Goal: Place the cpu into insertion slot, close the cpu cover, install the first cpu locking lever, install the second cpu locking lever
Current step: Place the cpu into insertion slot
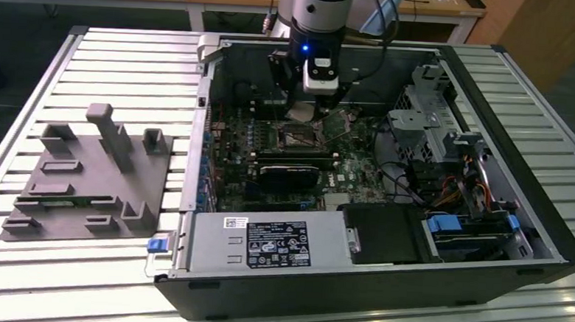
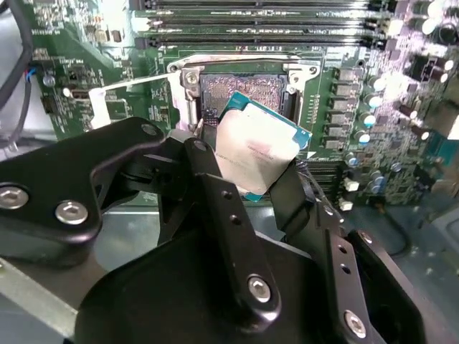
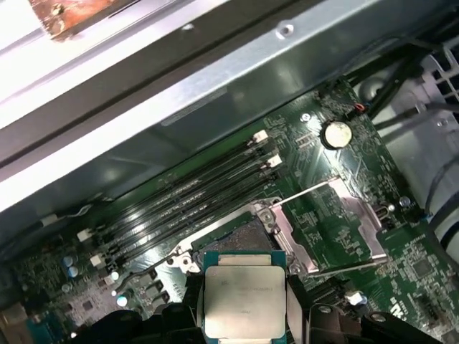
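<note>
**Chip in the tool, poised over the open socket!**
The tool (image 2: 249, 183) is clamped on the cpu (image 2: 254, 147), its fingers (image 2: 208, 179) pinching opposite edges. In the exterior view it hangs at upper centre of frame, inside the computer case (image 1: 359, 297). The insertion slot (image 2: 244, 86) lies just beneath the chip, uncovered, with the cpu cover (image 3: 362, 215) swung open beside it. The chip looks not yet seated.

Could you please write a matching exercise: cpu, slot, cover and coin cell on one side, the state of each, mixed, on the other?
1. cpu
2. slot
3. cover
4. coin cell

a. swung open beside the slot
b. round, silvery, on the board
c. uncovered, its inside showing
d. held by the gripper

Pairs: 1-d, 2-c, 3-a, 4-b
</note>
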